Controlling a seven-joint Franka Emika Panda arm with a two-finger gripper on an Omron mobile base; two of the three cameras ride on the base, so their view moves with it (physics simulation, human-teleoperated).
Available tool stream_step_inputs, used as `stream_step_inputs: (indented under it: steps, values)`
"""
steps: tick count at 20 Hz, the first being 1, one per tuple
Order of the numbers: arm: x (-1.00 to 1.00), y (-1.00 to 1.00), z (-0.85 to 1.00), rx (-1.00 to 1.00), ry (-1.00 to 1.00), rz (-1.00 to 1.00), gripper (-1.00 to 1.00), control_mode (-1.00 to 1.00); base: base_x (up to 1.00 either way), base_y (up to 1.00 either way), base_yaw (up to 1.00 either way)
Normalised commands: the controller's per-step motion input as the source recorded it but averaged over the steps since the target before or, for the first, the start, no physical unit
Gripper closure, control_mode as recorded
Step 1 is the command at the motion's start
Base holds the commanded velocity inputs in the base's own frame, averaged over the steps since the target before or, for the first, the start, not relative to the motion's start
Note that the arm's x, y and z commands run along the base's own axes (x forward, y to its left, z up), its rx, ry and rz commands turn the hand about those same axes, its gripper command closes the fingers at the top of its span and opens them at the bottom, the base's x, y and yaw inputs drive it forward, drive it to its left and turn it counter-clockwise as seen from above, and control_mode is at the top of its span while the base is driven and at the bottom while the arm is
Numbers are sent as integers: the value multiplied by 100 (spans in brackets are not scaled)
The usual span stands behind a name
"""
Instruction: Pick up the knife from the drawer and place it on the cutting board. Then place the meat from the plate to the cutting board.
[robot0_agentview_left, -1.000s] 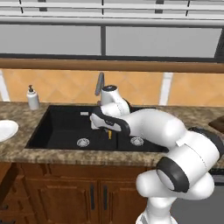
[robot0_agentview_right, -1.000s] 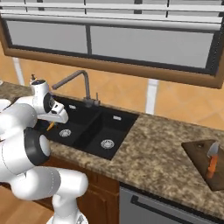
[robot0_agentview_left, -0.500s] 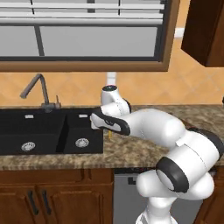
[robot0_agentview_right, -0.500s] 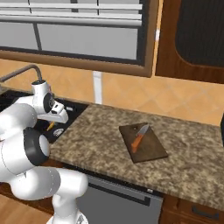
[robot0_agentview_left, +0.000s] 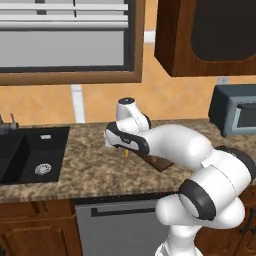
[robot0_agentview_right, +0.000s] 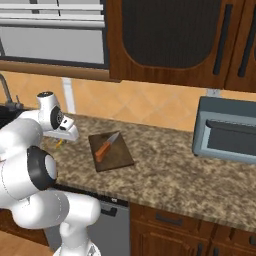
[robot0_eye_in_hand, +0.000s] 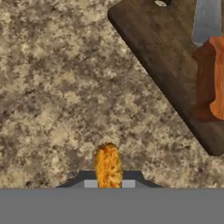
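My gripper (robot0_agentview_left: 127, 149) is shut on the meat (robot0_eye_in_hand: 107, 165), a small orange-brown strip that hangs from the fingertips just above the speckled counter. The dark cutting board (robot0_agentview_right: 114, 156) lies on the counter a short way to the right of the gripper (robot0_agentview_right: 62, 140). In the hand view the cutting board (robot0_eye_in_hand: 166, 65) crosses the upper right. The knife (robot0_agentview_right: 106, 146) rests on it, with its orange-red handle (robot0_eye_in_hand: 216, 74) and grey blade (robot0_eye_in_hand: 206, 17) showing. In the left base view my arm covers most of the board (robot0_agentview_left: 156, 161). The drawer and the plate are out of view.
A grey microwave (robot0_agentview_right: 230, 132) stands on the counter at the right. The black sink (robot0_agentview_left: 30, 155) lies to the left. Dark wall cabinets (robot0_agentview_right: 175, 40) hang above, and a dishwasher front (robot0_agentview_left: 117, 227) sits below the counter edge.
The base has driven to the right, so the whole scene has shifted: the sink has slid off to the left and the cutting board has come close. The gripper stays shut on the meat.
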Motion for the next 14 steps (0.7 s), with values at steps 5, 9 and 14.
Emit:
stream_step_inputs:
  steps: [5, 9, 14]
  values:
    - [8, -16, 0, 2, 0, -2, 100, -100, 15, -53, -11]
    - [52, -96, -11, 10, 1, -9, 100, -100, 0, 0, 0]
    - [36, -82, -30, 4, 3, -5, 100, -100, 0, 0, 0]
